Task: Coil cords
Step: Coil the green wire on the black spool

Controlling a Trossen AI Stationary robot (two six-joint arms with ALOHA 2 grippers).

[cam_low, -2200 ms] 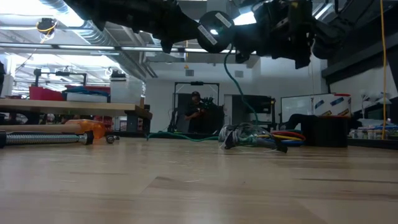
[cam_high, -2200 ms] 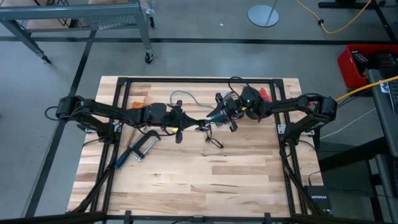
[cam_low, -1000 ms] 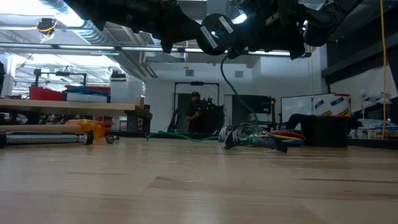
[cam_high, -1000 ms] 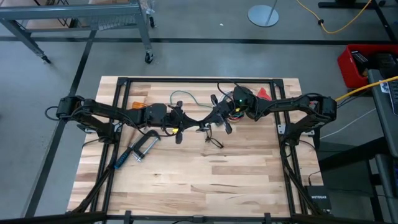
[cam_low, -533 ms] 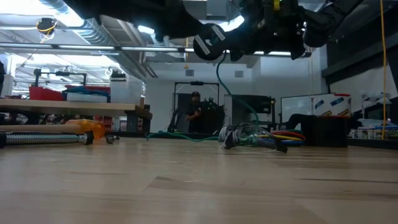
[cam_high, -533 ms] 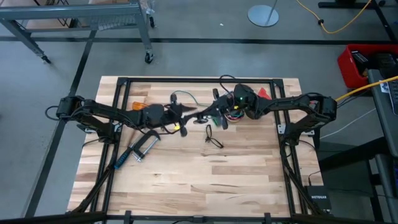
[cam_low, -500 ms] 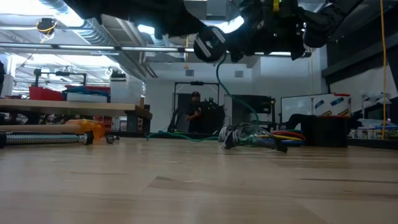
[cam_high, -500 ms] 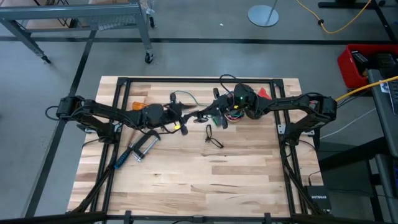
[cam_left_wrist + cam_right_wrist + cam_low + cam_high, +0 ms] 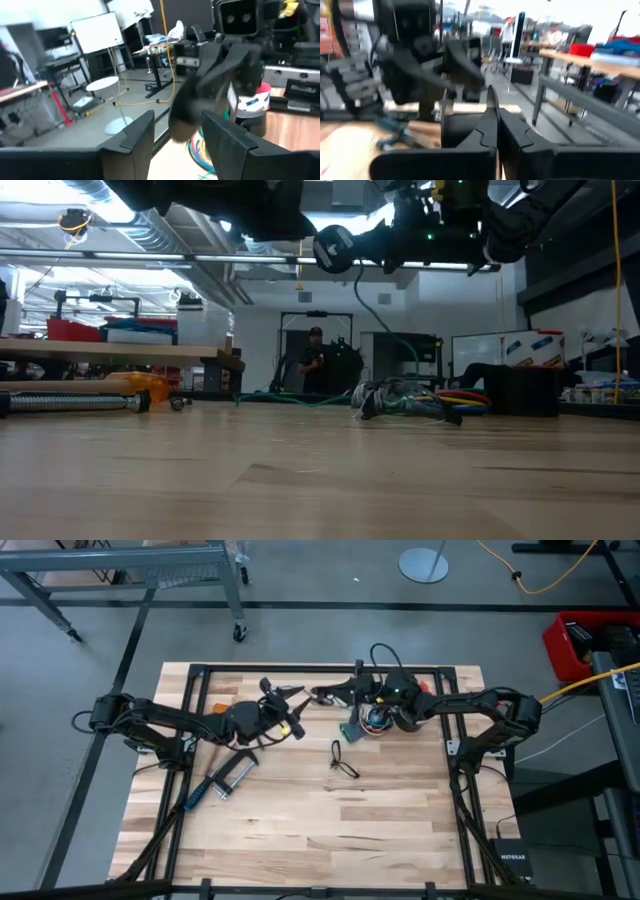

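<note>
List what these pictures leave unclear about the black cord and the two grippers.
- Black cord: high view shows only a thin loop above the right arm; its full run is too thin to trace.
- Right gripper: fingers shut; motion blur hides whether cord lies between them.
- Left gripper: fingers open; the blurred right arm blocks what lies beyond.
- Low view: both grippers cut off by the top edge.

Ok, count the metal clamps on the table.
1: a silver metal clamp with a blue handle lies on the left half of the wooden table, beside the left arm. The arms could hide others.

A metal clamp (image 9: 222,780) lies beside the left arm.
</note>
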